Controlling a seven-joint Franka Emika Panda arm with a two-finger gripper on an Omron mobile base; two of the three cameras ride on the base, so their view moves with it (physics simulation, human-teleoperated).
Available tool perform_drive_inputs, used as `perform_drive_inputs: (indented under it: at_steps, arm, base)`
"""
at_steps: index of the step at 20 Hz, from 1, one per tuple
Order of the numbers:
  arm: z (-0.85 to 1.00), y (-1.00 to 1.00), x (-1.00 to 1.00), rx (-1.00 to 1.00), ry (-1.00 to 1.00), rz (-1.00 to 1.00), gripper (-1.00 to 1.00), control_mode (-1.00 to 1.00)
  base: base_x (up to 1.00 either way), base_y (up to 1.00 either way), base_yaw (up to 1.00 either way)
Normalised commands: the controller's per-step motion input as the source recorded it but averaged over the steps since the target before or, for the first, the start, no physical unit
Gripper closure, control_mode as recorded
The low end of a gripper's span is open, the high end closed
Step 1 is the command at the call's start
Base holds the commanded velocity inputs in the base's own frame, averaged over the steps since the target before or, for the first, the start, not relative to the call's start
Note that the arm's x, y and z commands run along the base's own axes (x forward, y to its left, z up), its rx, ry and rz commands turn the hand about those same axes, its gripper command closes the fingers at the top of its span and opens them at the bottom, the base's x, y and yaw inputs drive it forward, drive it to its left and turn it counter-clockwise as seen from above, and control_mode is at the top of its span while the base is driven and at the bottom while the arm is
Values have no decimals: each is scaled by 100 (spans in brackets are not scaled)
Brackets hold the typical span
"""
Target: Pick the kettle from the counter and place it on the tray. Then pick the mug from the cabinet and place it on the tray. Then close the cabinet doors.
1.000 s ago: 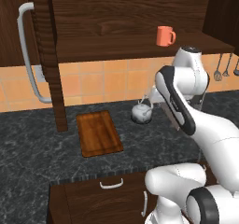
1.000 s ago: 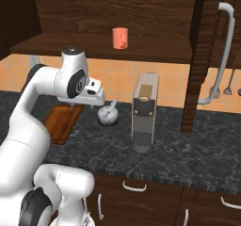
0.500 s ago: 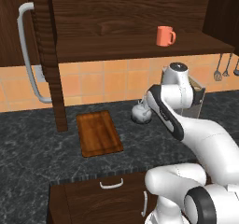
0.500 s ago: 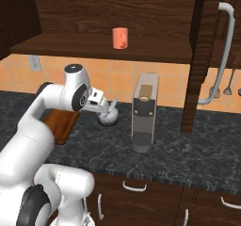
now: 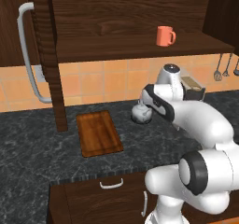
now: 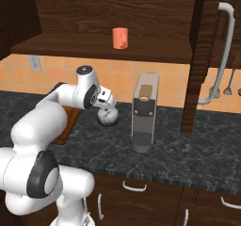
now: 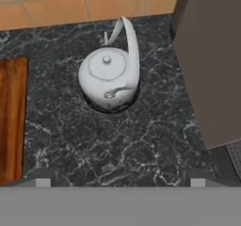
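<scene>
Counter: kettle sits just ahead of open claw, untouched

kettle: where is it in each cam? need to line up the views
Left base view: kettle right of centre on the counter, right of the tray, partly behind the arm.
Right base view: left of centre, between arm and the grey appliance.
Hand view: upper centre, handle arching toward the tiles.
Shared landmark: the tray, on the kettle's left in all three.
</scene>
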Motion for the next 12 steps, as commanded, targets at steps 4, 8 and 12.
perform_drive_inputs:
  at_steps: [4,8,12]
  arm:
    - [-26,-14,49,6,-1,-7,-100,-100]
    - [-34,-21,18,11,0,-2,-100,-100]
    - [-31,-11,22,5,0,0,-100,-100]
  base:
    - [0,0,0]
    - [0,0,0]
    - [0,0,0]
